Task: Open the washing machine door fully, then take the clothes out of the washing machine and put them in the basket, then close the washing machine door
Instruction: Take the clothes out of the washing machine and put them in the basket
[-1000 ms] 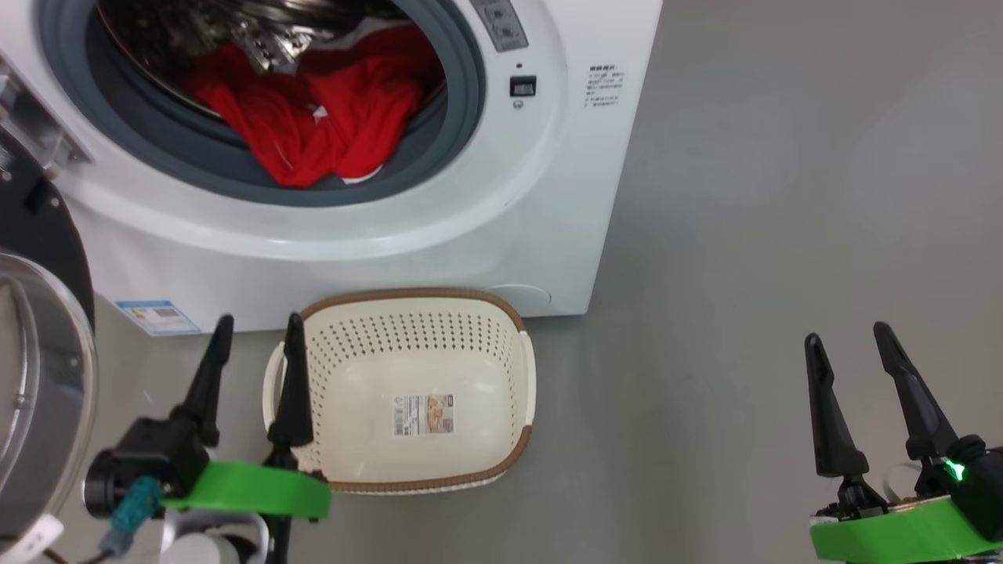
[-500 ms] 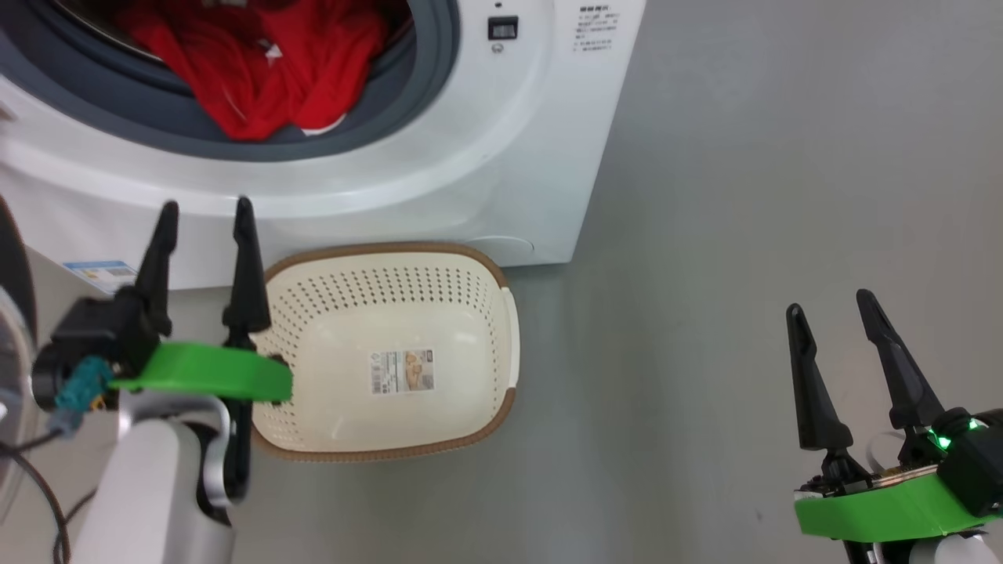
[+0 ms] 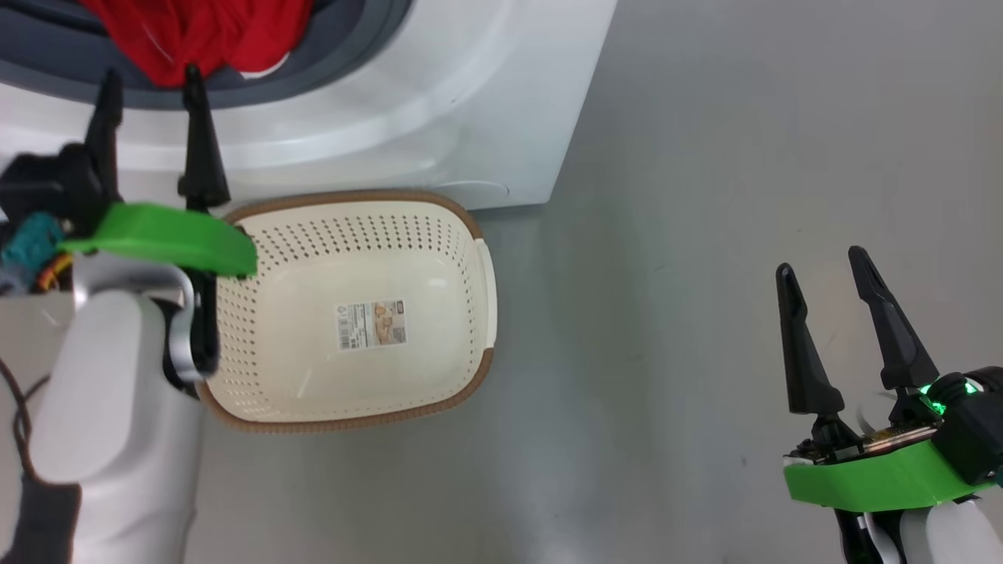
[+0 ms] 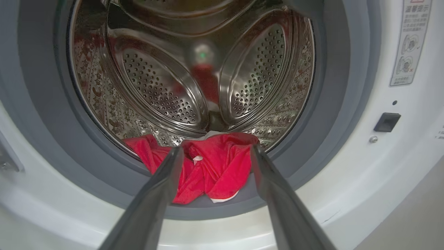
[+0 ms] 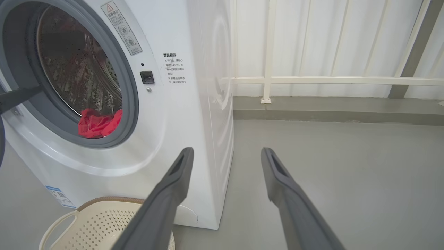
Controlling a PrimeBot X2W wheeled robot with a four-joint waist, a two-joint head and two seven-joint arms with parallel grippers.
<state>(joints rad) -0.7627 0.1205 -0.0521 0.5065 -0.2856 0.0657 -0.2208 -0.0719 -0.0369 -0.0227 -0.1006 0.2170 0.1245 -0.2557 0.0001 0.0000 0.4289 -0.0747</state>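
- My left gripper (image 4: 215, 150) has its two fingers spread wide with nothing between them, aimed into the washing machine (image 3: 439, 94). The clothes (image 4: 215, 170) lie at 6 o'clock in the drum mouth, red folds spilling onto the grey rubber ring (image 4: 305, 156). They are framed by the fingertips but not touched.
- If I drive in too low, the fingers meet the ring or the white front first, and closing there would pinch rubber instead of cloth.
- The heap looks tangled. I judge that a shallow pinch on the top fold would bring out only part of it, with the rest dragging over the lip or dropping.
- The basket (image 3: 470, 235) stands on the floor at 6 o'clock from the opening, close against the machine's foot. My left forearm (image 3: 110, 376) hangs over its 9 o'clock rim, so a low pull-back could shove it aside and the garment would land on the floor.
- My right gripper (image 3: 820, 262), at 4 o'clock in the head view, is also wide and empty, well apart from everything. It is only a hazard if I turn the waist carelessly.
- Any cloth left across the ring would foul the door when I close it.
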